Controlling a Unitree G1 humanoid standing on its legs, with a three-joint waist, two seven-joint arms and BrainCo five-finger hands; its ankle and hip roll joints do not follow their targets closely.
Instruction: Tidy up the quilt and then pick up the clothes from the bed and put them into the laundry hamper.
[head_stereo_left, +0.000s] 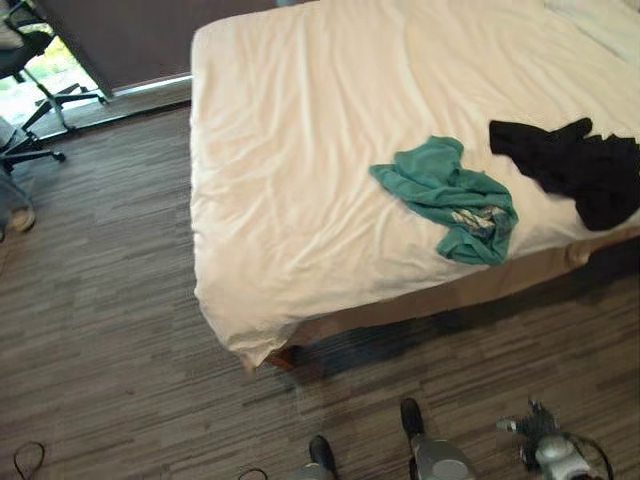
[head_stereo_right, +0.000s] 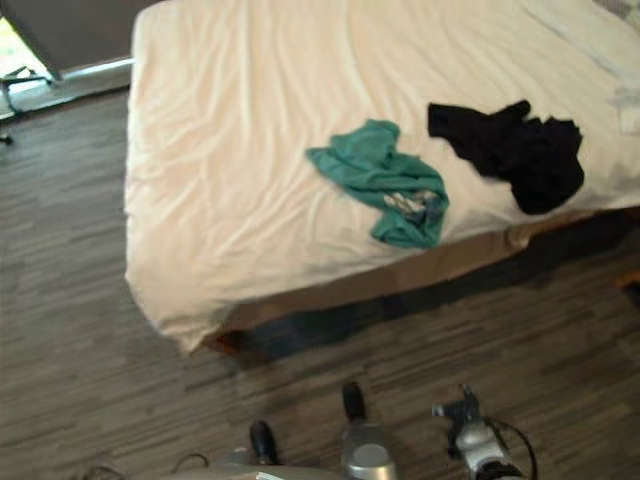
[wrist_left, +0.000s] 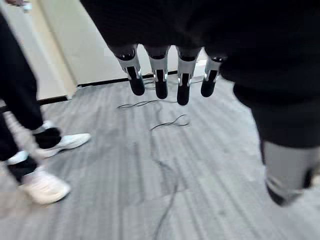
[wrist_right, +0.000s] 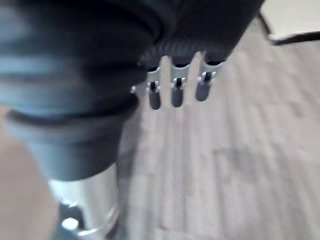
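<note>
A white quilt (head_stereo_left: 300, 150) lies spread over the bed, with soft wrinkles, and hangs over the near corner. On its near side lies a crumpled teal garment (head_stereo_left: 452, 197). A black garment (head_stereo_left: 575, 165) lies to the right of it, close to the bed's edge. My left hand (wrist_left: 160, 75) hangs over the grey floor with straight fingers and holds nothing. My right hand (wrist_right: 175, 87) also hangs low beside me over the floor, its fingers straight and empty. Both hands are well short of the bed.
A black office chair (head_stereo_left: 40, 70) stands at the far left by a dark wall panel (head_stereo_left: 130, 40). A person's legs and white shoes (wrist_left: 45, 185) stand on the striped floor near my left hand. A pillow (head_stereo_left: 600, 20) lies at the bed's far right.
</note>
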